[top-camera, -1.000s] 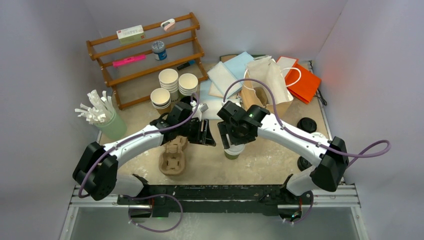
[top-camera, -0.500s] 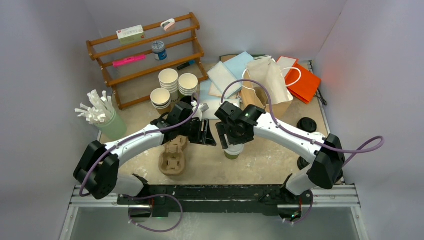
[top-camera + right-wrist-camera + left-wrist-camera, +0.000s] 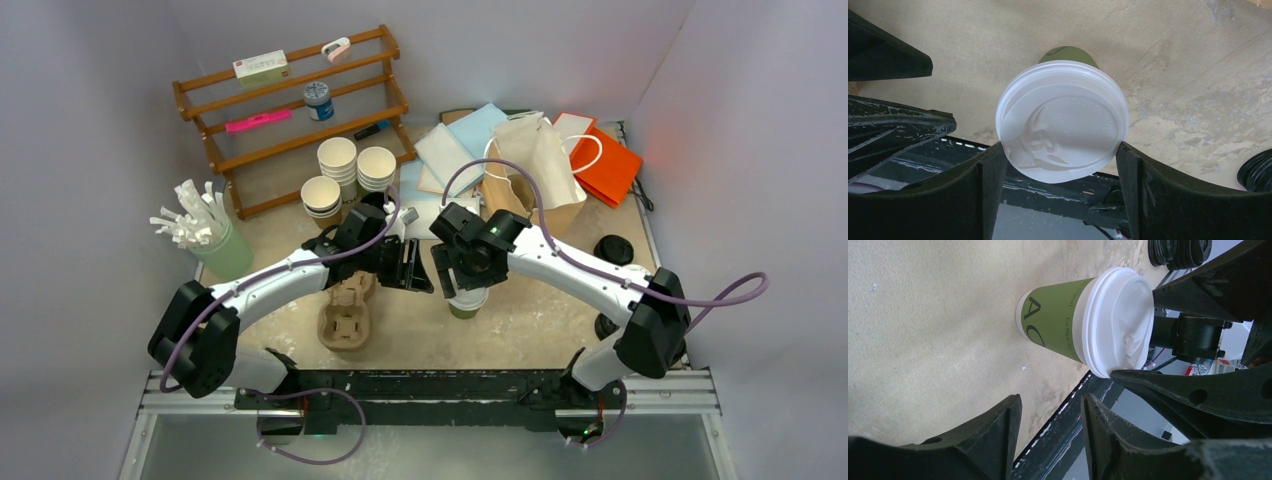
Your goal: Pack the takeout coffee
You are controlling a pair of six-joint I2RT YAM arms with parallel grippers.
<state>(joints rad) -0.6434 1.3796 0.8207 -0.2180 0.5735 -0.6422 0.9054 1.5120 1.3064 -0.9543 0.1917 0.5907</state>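
**Lidded green cup on the bench, right hand astride its lid, left hand slack**

Far left of the green cup (image 3: 466, 308), a pale tumbler of white sticks (image 3: 215, 245) stands by the wall. What the sticks are is too small to tell. Behind and left of the cup are the wooden rack (image 3: 300, 110) and the stacks of paper cups (image 3: 345, 170). The nearest stack is partly covered by the left arm.

The pulp tray (image 3: 345, 315) lies left of the cup, its far end hidden under that arm. The arm reaches low and forward across the bench (image 3: 530, 320). Its left hand (image 3: 1050, 400) is just left of the cup and released, with fingers apart and nothing between them.

The cup stands upright on the bench. From above, only its lower wall and part of its lid show, because the right hand (image 3: 468, 270) covers the rest. In the left wrist view its black lettering is cut off by the curve of the wall.

The right arm bends in from the right and points its hand down over the white lid (image 3: 1063, 120). One finger meets the lid's rim on each side, but I cannot tell whether they pinch it or only flank it.

Behind and right of the cup are a brown paper bag (image 3: 535, 170) and an orange bag (image 3: 610, 165). The black lids (image 3: 612, 248) lie to the right of the cup, and a second pile is half hidden by the right arm.
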